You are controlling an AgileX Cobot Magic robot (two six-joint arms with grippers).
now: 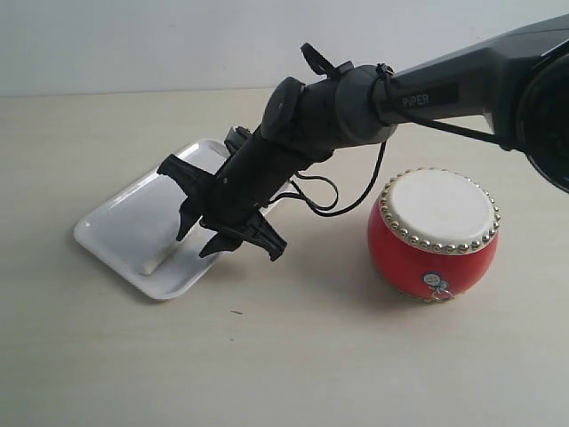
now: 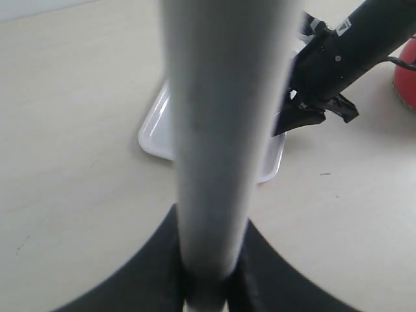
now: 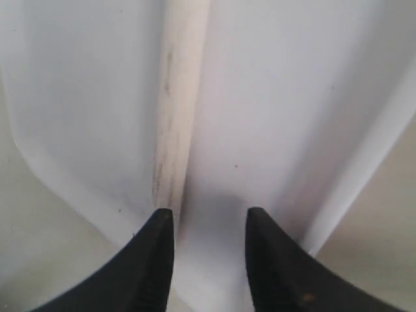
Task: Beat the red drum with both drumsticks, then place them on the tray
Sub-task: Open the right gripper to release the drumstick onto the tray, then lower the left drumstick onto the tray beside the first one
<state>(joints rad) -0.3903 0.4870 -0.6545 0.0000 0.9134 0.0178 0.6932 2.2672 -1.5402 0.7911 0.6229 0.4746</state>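
The red drum (image 1: 433,245) stands upright on the right of the table, its cream skin facing up. The white tray (image 1: 124,222) lies at the left. One pale drumstick (image 1: 158,261) rests on the tray, mostly hidden behind the arm. My right gripper (image 1: 194,242) reaches across and hangs open just above the tray. In the right wrist view this drumstick (image 3: 179,110) lies on the tray (image 3: 292,97) beside one finger, free of the right gripper (image 3: 209,218). My left gripper (image 2: 211,221) is shut on the second drumstick (image 2: 221,130), which fills the view; it is outside the exterior view.
The right arm's black body and cables (image 1: 356,107) stretch over the table between the tray and the drum. The left wrist view shows the tray's corner (image 2: 156,133), the right gripper (image 2: 312,110) and a sliver of the drum (image 2: 408,84). Bare beige table (image 1: 267,356) lies in front.
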